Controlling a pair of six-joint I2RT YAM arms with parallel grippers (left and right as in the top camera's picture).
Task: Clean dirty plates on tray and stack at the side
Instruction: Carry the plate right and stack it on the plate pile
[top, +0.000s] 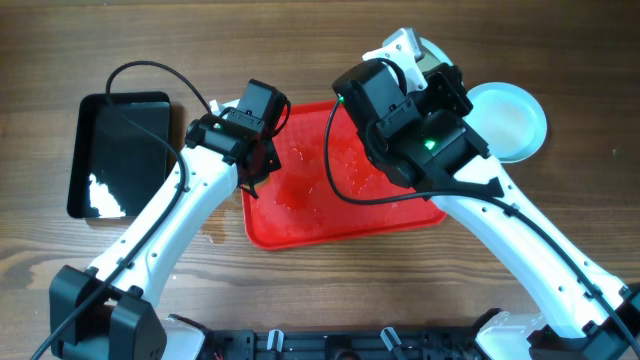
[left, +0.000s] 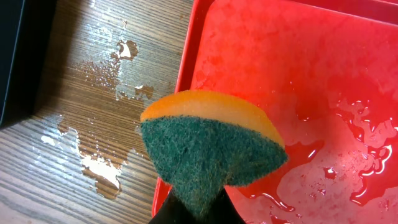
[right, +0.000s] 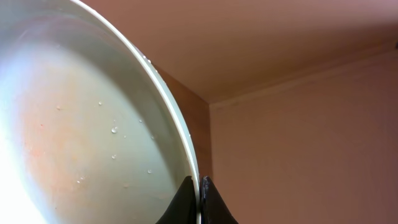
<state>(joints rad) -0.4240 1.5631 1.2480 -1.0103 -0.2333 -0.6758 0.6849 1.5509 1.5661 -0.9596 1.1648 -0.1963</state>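
My left gripper (left: 199, 208) is shut on a green and orange sponge (left: 211, 149). It holds the sponge over the left rim of the wet red tray (left: 280, 56), and it also shows in the overhead view (top: 258, 175). My right gripper (right: 200, 186) is shut on the rim of a pale plate (right: 81, 124), which is tilted on edge with water drops and a faint orange tint. In the overhead view this gripper (top: 440, 85) is above the tray's (top: 330, 215) far right corner, and the arm hides most of the held plate. Another pale plate (top: 505, 120) lies on the table right of the tray.
A glossy black tray (top: 120, 150) sits on the table at the left, and its edge shows in the left wrist view (left: 15, 56). Water puddles (left: 93, 162) lie on the wood beside the red tray's left edge. Water also pools on the tray's floor.
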